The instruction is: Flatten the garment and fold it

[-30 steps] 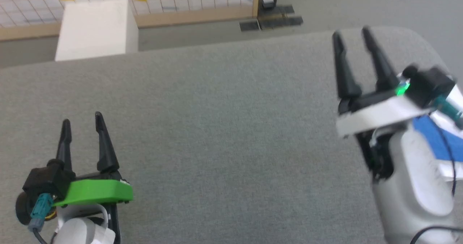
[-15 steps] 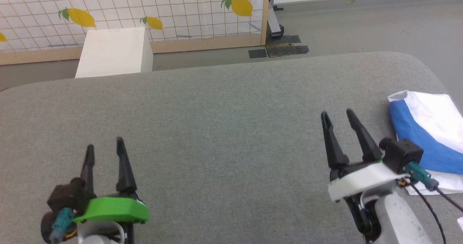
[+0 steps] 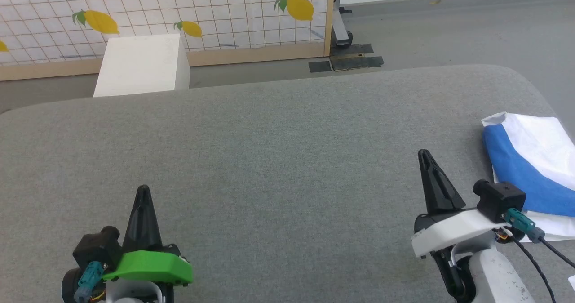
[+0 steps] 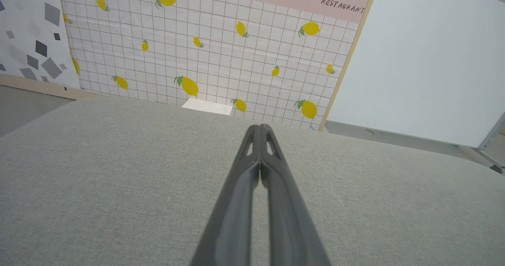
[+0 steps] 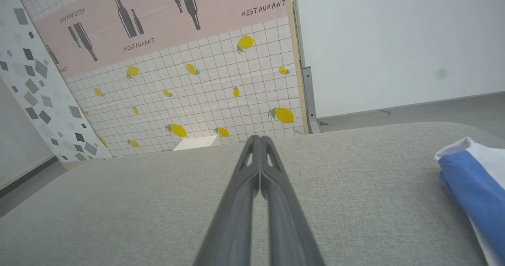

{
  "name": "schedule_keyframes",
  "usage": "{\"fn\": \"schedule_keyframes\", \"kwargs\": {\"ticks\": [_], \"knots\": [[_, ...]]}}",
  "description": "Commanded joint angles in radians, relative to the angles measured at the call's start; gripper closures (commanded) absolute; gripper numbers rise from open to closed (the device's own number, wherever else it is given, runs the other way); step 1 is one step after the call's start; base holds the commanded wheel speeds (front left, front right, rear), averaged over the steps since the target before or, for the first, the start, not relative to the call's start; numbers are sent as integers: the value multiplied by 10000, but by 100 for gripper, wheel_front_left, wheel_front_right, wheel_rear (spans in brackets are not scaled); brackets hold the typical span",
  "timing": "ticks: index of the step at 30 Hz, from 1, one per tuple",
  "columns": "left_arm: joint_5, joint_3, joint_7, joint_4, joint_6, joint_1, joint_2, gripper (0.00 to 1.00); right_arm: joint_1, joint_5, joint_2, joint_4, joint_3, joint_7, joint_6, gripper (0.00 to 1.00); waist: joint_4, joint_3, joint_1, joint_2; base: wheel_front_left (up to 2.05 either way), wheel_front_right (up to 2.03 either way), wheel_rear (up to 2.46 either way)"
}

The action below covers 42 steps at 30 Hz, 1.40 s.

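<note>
Right of the pressed-together right claw point(image 3: 424, 155) lies the garment point(image 3: 516, 170); left claw point(image 3: 143, 190) likewise pressed.

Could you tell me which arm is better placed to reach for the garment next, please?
Right, probably. The garment lies at the right edge of the table, beside the right pincer; the left pincer sits far across it. Both pincers are shut, so it must open first.

Grey table point(image 3: 278, 141), lemon-tiled partition point(image 3: 202, 6), white box point(image 3: 141, 64), grey floor point(image 3: 449, 28).
</note>
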Motion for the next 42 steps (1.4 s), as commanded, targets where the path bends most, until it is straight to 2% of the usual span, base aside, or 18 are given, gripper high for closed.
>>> {"fn": "schedule_keyframes", "kwargs": {"ticks": [1, 42], "knots": [[110, 19, 72, -16, -32, -4, -15, 100, 65, -98, 1, -84, -23, 52, 1, 100, 10, -2, 1, 0, 0, 0, 0], [1139, 143, 905, -166, -335, -49, -161, 100, 669, -1047, 6, -1088, -329, 881, -4, 100, 274, -66, 1, 0, 0, 0, 0]]}}
